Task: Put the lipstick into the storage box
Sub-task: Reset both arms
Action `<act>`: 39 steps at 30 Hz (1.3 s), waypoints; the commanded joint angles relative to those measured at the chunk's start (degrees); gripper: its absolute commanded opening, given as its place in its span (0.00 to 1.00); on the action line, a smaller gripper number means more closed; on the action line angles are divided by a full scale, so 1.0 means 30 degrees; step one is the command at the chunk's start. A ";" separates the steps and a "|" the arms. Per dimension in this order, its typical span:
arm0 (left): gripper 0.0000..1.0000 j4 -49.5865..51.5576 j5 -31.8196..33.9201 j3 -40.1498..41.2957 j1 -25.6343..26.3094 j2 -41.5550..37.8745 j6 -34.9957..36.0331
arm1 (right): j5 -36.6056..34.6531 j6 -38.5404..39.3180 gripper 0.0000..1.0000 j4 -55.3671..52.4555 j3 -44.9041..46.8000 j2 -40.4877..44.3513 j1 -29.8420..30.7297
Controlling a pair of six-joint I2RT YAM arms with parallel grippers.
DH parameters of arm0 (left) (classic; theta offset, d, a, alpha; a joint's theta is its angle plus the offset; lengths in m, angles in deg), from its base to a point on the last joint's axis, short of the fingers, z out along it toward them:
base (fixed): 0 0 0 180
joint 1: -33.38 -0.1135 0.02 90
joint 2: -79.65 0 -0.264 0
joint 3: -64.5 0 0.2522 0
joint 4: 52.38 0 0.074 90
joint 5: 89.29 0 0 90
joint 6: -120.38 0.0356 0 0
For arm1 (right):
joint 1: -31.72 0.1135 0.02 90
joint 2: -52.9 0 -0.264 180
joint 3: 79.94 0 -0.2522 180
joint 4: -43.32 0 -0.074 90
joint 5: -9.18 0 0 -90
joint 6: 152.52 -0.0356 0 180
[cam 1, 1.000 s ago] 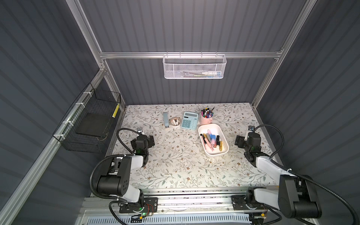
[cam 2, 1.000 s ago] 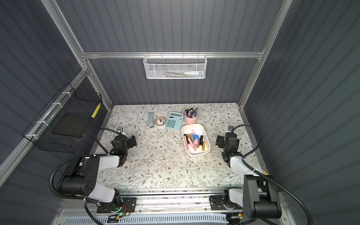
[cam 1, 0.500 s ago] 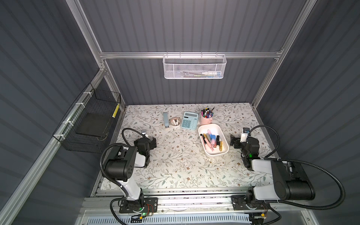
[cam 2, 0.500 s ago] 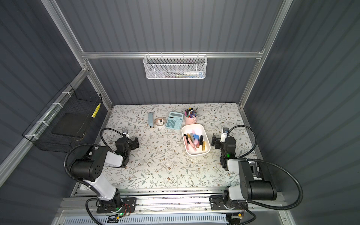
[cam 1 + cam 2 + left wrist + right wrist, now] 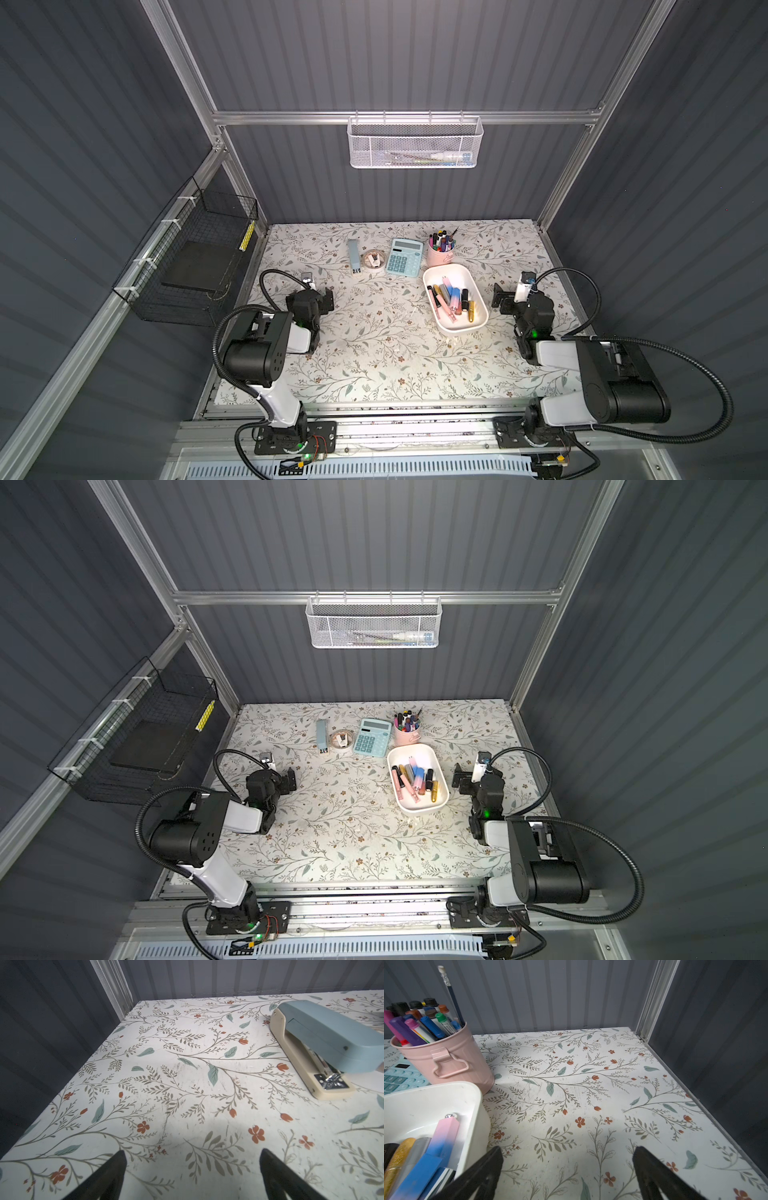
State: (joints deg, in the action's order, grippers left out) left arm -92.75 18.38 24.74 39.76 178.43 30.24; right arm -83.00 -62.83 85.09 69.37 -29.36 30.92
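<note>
1. Floral-papered bench (image 5: 374,353) fills a booth of grey ribbed walls. At far left a black wire basket (image 5: 195,266) holds a dark slab that is hard to identify.
2. Left jaws stand over bare bench, spread wide and empty. The left wrist view crops them to two dark tips and shows the stapler (image 5: 324,1043) large; it is tiny in both top views.
3. Storage box (image 5: 453,272), white and rounded, sits right of centre beside the pink pen cup (image 5: 440,257). The lipstick tubes (image 5: 451,299) lie inside, overlapping: pink, gold, black and pink-to-blue.
4. Right jaws, parted and holding nothing, sit just right of the box. The right wrist view catches only its corner.
</note>
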 commanded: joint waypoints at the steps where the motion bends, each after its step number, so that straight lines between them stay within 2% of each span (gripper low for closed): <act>1: 1.00 -0.0180 -0.0125 -0.0086 -0.0102 -0.0064 0.0353 | -0.0442 -0.0359 0.99 -0.0228 -0.0450 -0.0172 -0.0171; 32: 1.00 -0.0356 0.0059 -0.0006 -0.0101 -0.0082 0.0399 | -0.0416 -0.0422 0.99 -0.0440 -0.0539 -0.0153 -0.0202; 39: 1.00 -0.0353 0.0057 -0.0006 -0.0095 -0.0071 0.0399 | 0.0230 -0.0546 0.99 -0.0882 -0.0801 -0.0178 -0.0482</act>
State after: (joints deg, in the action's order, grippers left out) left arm -92.77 18.43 24.76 39.76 178.43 30.24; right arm -83.37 -63.82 83.25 68.43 -29.36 30.18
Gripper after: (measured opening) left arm 0.997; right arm 0.989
